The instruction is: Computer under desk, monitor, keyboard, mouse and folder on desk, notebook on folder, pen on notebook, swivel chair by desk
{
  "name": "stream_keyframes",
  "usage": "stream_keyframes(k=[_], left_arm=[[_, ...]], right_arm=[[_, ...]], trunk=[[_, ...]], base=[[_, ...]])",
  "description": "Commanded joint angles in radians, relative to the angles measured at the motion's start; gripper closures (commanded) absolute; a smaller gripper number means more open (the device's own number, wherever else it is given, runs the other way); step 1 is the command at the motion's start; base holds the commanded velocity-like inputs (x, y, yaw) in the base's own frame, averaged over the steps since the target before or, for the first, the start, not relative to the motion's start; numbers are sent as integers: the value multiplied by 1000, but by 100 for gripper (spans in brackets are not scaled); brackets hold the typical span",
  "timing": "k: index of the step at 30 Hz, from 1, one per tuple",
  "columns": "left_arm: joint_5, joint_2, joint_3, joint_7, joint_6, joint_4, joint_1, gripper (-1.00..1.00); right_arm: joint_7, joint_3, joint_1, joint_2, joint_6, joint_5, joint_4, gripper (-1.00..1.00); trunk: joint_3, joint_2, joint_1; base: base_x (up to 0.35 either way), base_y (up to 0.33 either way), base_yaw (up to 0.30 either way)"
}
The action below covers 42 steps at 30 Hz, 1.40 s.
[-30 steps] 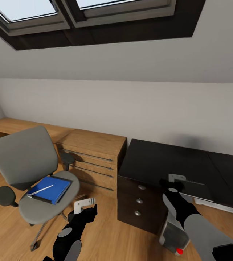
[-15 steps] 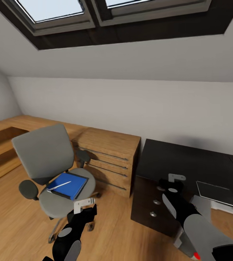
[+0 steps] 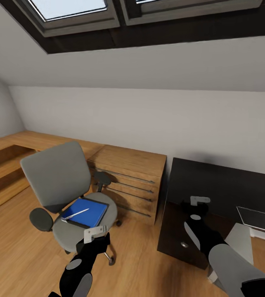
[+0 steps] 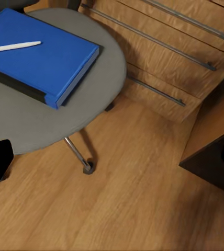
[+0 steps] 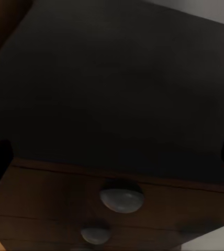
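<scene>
At the head view's lower left, the blue folder (image 3: 85, 212) and pen (image 3: 75, 213) are seen on the swivel chair (image 3: 62, 185); the black desk (image 3: 219, 185) is placed right. Both pincers are open and empty.

Bare wood floor (image 3: 140, 264) lies open between the swivel chair (image 3: 62, 185) and the black table (image 3: 215, 185), wide enough for an arm to pass. The light-wood drawer cabinet (image 3: 128, 181) closes off the back of that gap, standing just beside the chair's armrest (image 3: 102, 178). Above the chair seat, the blue folder (image 3: 85, 212) with the pen (image 3: 75, 214) on it is reachable from the front; the backrest blocks the rear. The table's front top has a thin dark panel on the right.
</scene>
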Motion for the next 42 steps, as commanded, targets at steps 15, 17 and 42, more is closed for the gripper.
stream_keyframes(k=[15,17,42], left_arm=[[9,0,-1,10,2,0,-1,-100],[10,0,-1,10,2,0,-1,-100],[11,0,1,83,1,1,-1,-100]], right_arm=[[-8,8,-1,17,-3,-5,1,-100],[-8,8,-1,17,-3,-5,1,-100],[-8,9,-1,35,-3,-4,6,-100]], trunk=[[-2,-1,0],[-2,-1,0],[-2,-1,0]], base=[[4,5,146],[0,0,256],[0,0,269]])
